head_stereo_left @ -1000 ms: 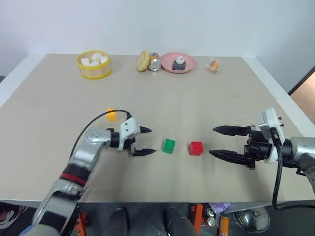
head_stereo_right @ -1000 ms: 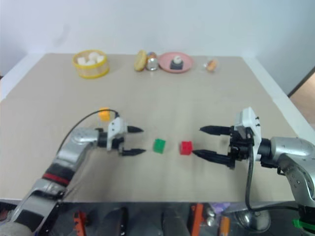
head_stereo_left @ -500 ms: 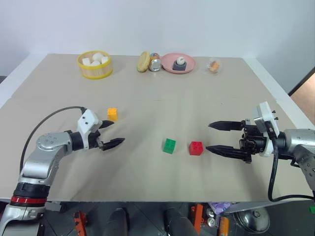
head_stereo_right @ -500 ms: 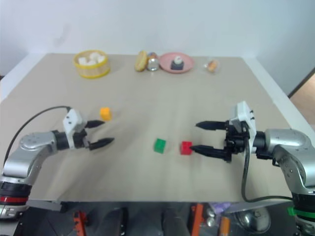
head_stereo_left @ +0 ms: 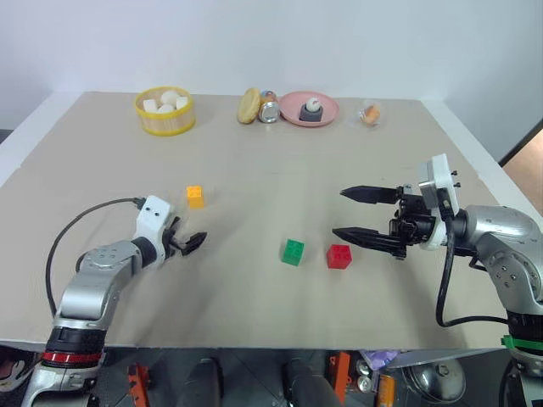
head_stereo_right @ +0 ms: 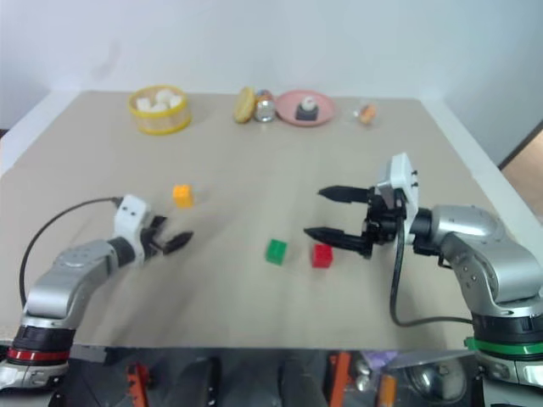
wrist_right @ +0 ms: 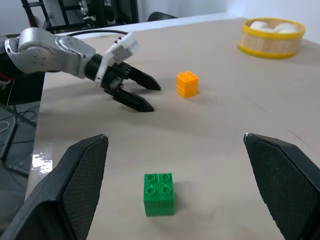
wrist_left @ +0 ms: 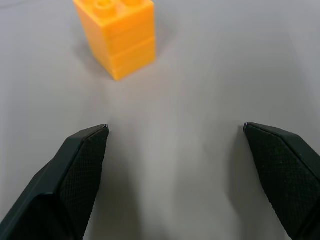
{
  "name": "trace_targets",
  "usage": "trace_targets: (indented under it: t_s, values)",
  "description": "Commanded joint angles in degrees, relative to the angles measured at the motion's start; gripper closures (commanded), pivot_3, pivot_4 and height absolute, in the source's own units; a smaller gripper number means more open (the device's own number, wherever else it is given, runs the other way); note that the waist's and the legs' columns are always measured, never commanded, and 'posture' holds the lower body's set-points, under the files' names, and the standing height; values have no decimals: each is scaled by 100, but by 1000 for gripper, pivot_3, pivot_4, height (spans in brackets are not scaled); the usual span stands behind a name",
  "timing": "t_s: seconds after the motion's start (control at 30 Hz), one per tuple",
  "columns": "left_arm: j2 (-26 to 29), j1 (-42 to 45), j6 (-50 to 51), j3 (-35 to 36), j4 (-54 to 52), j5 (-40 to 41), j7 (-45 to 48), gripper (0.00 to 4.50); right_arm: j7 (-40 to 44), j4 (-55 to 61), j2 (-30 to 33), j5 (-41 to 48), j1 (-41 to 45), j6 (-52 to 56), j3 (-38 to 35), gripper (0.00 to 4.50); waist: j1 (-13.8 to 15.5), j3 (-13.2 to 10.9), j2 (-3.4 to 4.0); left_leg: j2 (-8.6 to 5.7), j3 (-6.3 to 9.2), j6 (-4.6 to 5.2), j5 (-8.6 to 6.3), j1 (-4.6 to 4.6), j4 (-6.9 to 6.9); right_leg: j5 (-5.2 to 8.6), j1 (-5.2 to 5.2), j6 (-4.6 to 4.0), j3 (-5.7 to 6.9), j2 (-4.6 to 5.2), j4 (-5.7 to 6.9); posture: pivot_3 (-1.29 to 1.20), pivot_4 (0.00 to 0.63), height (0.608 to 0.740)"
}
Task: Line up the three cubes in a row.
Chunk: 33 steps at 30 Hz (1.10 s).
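The green cube (head_stereo_left: 293,252) and red cube (head_stereo_left: 338,256) sit side by side mid-table; the orange cube (head_stereo_left: 195,197) sits apart. The left gripper (head_stereo_left: 188,241) and right gripper (head_stereo_left: 344,214) have fingers wide apart, holding nothing.

Your beige table (head_stereo_left: 280,186) carries an orange-yellow cube (head_stereo_left: 195,196) just ahead of the left gripper (head_stereo_left: 188,241), and green (head_stereo_left: 293,252) and red (head_stereo_left: 338,255) cubes near the right gripper (head_stereo_left: 349,214).
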State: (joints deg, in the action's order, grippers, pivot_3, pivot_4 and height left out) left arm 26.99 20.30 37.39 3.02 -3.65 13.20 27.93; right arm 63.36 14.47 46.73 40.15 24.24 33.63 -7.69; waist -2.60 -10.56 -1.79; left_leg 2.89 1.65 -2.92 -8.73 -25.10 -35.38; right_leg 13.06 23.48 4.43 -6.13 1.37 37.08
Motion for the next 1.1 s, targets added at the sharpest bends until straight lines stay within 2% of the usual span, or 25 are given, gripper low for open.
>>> trace_targets:
  t_s: [0.03, 0.4, 0.53, 0.77, 0.8, 0.9, 1.03, 1.07, 1.1]
  values:
    - [-113, 417, -166, 7, 398, -292, -412, 18, -39, 178, -66, -24, 173, -72, 67, 0, -3, 0, 0, 0, 0, 0, 0, 1, -1, -2, 0, -1, 0, 0, 0, 0, 150, 740]
    - [-534, 1187, -461, -178, 1343, -610, -747, 18, -59, 112, -200, -89, 307, -97, 86, 0, 10, 0, 0, -3, 3, 0, 1, -3, 3, 2, 0, 8, -1, 0, 0, 0, 150, 740]
    - [-849, 1459, -296, -211, 1591, -633, -939, 18, -94, 103, -237, -106, 270, -125, 73, 0, 26, 0, 0, -9, 8, 0, 2, -4, -4, 0, -9, 11, 2, 4, -1, 0, 150, 740]
    - [-1370, 1937, 152, 128, 1966, -462, -1441, 18, -130, 56, -308, -155, 241, -178, 98, 0, 24, 0, 0, -13, 10, 2, 6, -4, -9, -8, -11, 16, 2, 7, -1, 0, 150, 740]
    - [-1397, 1968, 178, 136, 1978, -470, -1468, 547, -130, 45, -318, -167, 244, -182, 98, 0, 20, 0, 0, -13, 10, 2, 6, -4, -9, -8, -11, 16, 1, 6, -1, 0, 150, 740]
    - [-1416, 1999, 235, 137, 1917, -475, -1475, 1429, -116, 19, -322, -189, 244, -191, 79, 0, 6, 0, 0, -13, 9, 2, 5, -5, -6, -4, -10, 20, 0, 6, -1, 0, 150, 740]
    - [-1423, 1990, 406, 150, 1780, -465, -1504, 2863, -99, -24, -318, -203, 241, -209, 61, 0, 8, 0, 0, -13, 12, 1, 5, -5, 3, 0, -9, 29, 1, 5, -1, 0, 150, 740]
    - [-1425, 1976, 444, 145, 1734, -468, -1508, 3135, -91, -34, -314, -205, 236, -216, 59, 0, 8, 0, 0, -13, 12, 0, 4, -5, 3, -2, -9, 36, 1, 5, -1, 0, 150, 740]
    - [-1421, 1965, 468, 135, 1701, -479, -1508, 3112, -88, -46, -316, -212, 240, -221, 66, 0, 8, 0, 0, -14, 12, -1, 3, -6, 3, -3, -9, 41, 1, 5, -1, 0, 150, 740]
